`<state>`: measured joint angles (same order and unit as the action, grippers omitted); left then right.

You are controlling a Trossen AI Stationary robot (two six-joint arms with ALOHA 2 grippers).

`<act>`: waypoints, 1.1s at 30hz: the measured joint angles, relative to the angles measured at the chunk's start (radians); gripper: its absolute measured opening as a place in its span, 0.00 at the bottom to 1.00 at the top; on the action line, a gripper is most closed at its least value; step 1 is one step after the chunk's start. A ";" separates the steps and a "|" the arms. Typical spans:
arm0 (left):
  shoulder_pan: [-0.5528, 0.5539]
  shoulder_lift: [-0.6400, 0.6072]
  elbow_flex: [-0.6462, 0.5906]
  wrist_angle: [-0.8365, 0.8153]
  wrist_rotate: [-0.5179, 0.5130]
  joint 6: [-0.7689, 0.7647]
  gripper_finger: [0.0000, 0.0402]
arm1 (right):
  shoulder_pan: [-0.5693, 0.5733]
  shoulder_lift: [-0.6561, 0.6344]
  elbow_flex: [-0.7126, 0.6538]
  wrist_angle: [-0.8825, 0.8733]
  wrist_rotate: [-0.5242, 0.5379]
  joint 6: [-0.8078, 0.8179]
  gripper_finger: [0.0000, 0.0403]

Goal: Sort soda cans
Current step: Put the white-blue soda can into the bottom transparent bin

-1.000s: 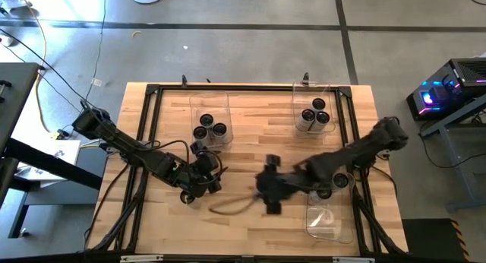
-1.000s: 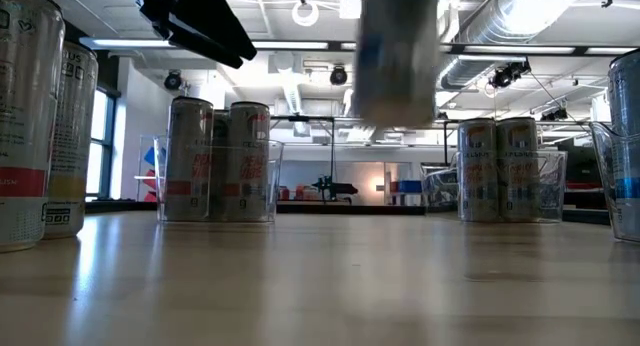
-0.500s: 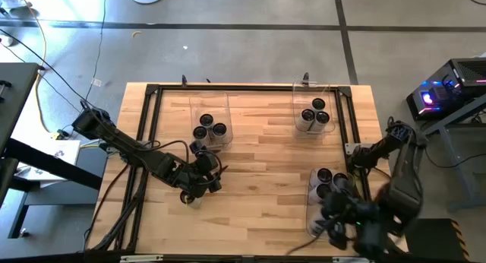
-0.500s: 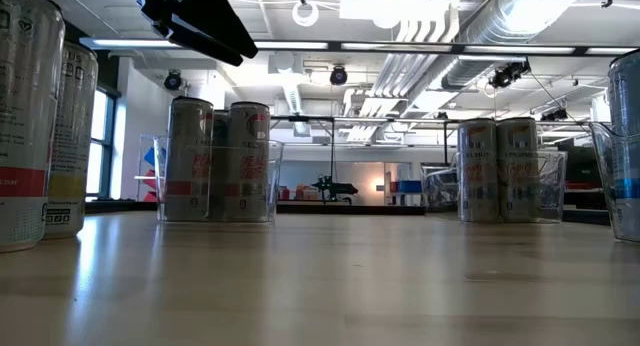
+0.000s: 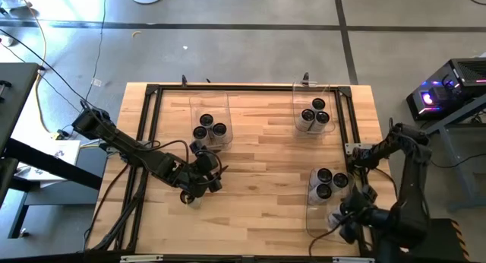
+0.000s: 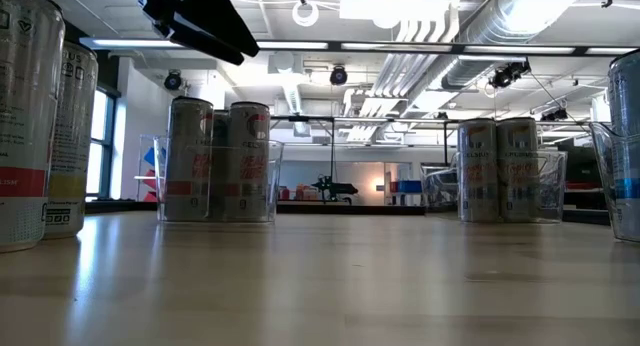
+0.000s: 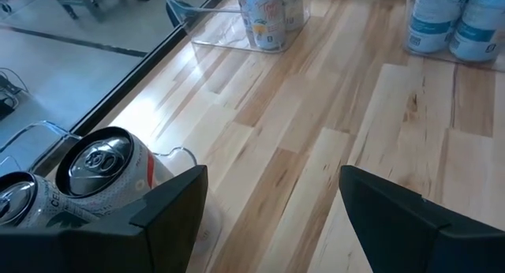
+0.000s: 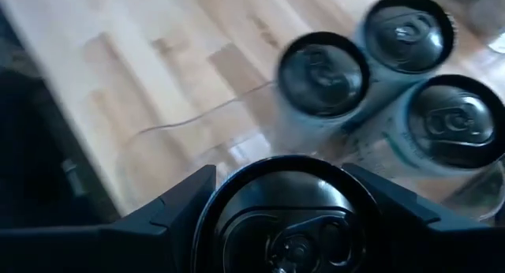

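Note:
My right gripper (image 5: 345,220) is over the near part of the clear near-right bin (image 5: 328,231), shut on a soda can (image 8: 288,226). Three cans (image 5: 325,184) stand in that bin's far part. My left gripper (image 7: 272,186) hangs open above the table's left half, with nothing between its fingers. Two cans (image 7: 99,162) stand upright on the wood beside it and show at the left edge of the low view (image 6: 40,116). The far-left bin (image 5: 210,103) holds three cans (image 5: 209,130). The far-right bin (image 5: 312,92) holds three more (image 5: 314,117). My right gripper pinches the soda can between its two fingers (image 8: 170,210), one on each side of the can's wall just below the top rim (image 8: 237,186). The fingers come steeply from above. The can is upright, its dark top facing the wrist camera. Its lower end is hidden.
A black frame (image 5: 152,96) runs around the wooden table top. The middle of the table (image 5: 266,164) is bare wood. Cables trail from the left arm (image 5: 137,149). A lit computer case (image 5: 448,88) stands off the table's right side.
My right gripper has swung from the table's middle toward the near right corner with the can, rolling its wrist as it went. It now stands over the near-right bin. The can has left the low view, where it hung blurred above the table.

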<state>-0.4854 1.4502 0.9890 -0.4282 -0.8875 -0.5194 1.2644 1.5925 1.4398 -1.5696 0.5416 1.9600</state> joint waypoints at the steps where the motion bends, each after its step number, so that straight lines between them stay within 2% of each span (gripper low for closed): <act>1: 0.000 0.000 0.000 0.004 0.000 0.000 0.70 | 0.000 0.000 -0.022 0.002 0.001 0.011 0.59; 9: 0.000 0.000 0.000 0.009 0.000 0.000 0.70 | 0.000 0.000 -0.147 0.031 0.026 -0.003 0.59; 15: 0.000 0.000 0.000 0.016 0.001 0.000 0.70 | 0.000 0.002 -0.192 0.040 0.094 -0.032 0.59; 26: 0.009 0.000 0.000 0.016 0.002 0.001 0.70 | -0.001 0.060 -0.239 0.045 0.096 -0.028 0.59; 33: 0.010 0.000 0.000 0.069 0.007 0.059 0.70 | -0.001 0.069 -0.241 0.036 0.105 -0.029 0.69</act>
<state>-0.4755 1.4498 0.9886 -0.3589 -0.8808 -0.4601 1.2633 1.6619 1.1992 -1.5335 0.6468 1.9310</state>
